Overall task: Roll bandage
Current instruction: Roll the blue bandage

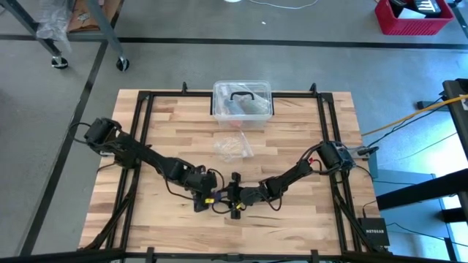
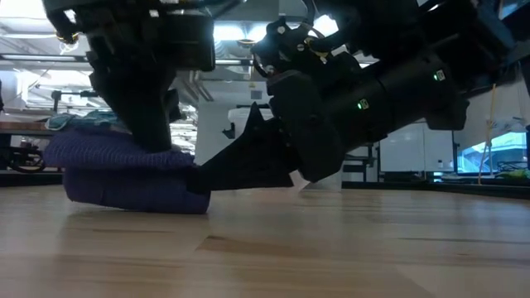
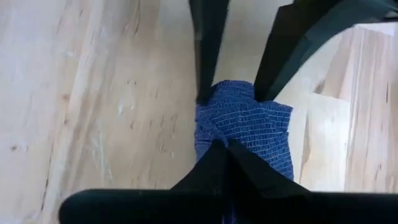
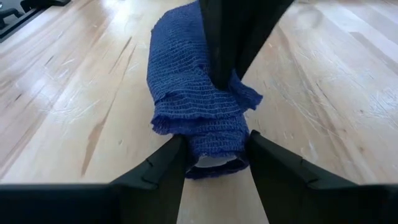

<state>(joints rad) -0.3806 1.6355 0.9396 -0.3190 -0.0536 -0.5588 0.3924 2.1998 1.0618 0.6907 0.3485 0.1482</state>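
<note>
The wrist and low views show it: the rolled bandage, loose-edged, clenched by the left tool and straddled by the right tool.

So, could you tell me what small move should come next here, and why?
Probably the left gripper should pull the flap while the right gripper holds the roll's end between its fingers: the bandage is nearly all rolled, and the left gripper is shut on its loose flap.

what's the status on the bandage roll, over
Left gripper shut, pinching loose edge of rolled dark navy-purple fabric bandage. Right gripper clamps roll's end. Nothing in the way.
</note>
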